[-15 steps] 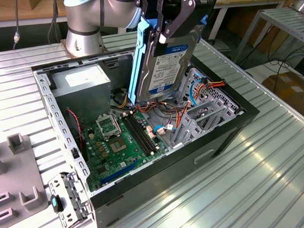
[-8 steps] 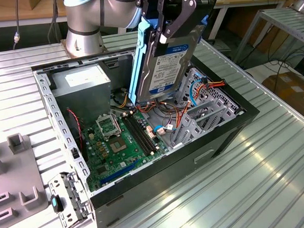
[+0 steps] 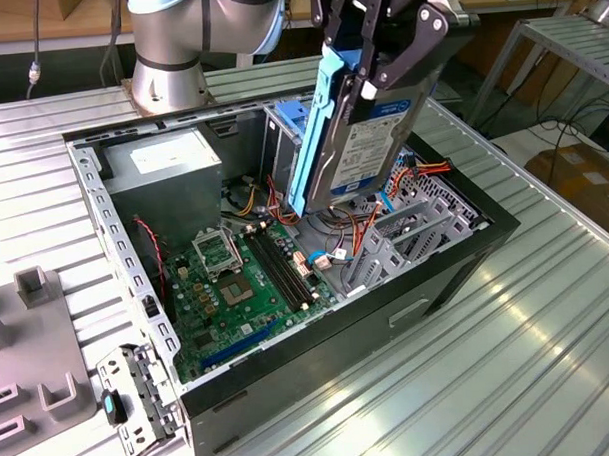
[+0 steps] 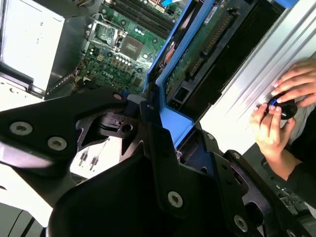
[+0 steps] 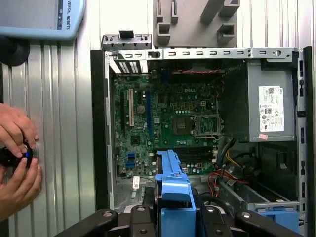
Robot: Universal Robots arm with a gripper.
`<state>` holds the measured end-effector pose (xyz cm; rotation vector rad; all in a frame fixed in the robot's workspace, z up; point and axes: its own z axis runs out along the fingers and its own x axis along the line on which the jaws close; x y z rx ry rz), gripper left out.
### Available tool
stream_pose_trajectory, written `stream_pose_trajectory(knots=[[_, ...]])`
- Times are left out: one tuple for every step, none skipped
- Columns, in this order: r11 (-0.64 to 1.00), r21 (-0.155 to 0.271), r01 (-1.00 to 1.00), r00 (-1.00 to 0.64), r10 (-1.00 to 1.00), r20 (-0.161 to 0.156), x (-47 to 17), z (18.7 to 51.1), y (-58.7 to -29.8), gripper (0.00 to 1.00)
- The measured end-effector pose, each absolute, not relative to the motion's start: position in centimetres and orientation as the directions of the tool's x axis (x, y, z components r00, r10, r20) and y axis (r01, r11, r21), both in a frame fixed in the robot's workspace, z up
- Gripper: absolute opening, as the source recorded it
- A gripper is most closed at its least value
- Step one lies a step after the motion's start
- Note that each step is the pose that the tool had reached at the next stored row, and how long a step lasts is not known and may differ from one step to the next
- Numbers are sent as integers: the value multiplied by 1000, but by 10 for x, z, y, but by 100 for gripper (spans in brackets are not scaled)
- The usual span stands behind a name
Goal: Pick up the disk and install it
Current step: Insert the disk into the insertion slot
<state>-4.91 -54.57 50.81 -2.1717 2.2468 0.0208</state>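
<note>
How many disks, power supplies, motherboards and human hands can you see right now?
disk: 1
power supply: 1
motherboard: 1
hands: 2
Total: 5

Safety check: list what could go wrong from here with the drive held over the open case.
The flat silver hard drive in its blue plastic carrier hangs tilted in the black gripper above the green motherboard; a slip could drop it onto the board.
Red and orange cables lie by the grey metal drive cage and might snag or get pinched.
A person's hands rest beside the case; a sideways move might strike them.
</note>
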Motion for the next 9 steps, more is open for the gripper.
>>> stream_pose_trajectory(knots=[[34, -2, -999, -34, -999, -21, -48, 508, -547, 37], [34, -2, -999, -34, -999, -21, -45, 508, -547, 37], [34, -2, -999, -34, -999, -21, -43, 507, -547, 37], [34, -2, -999, -34, -999, -21, -41, 507, -547, 37], [34, -2, -999, -34, -999, -21, -37, 507, -548, 37], [34, -2, -999, -34, -999, -21, -35, 507, -548, 37], [34, -2, -999, -34, -999, -21, -32, 506, -548, 37], [34, -2, -999, -34, -999, -21, -29, 506, -549, 37], [34, -2, -999, -34, -999, -21, -25, 505, -550, 37]])
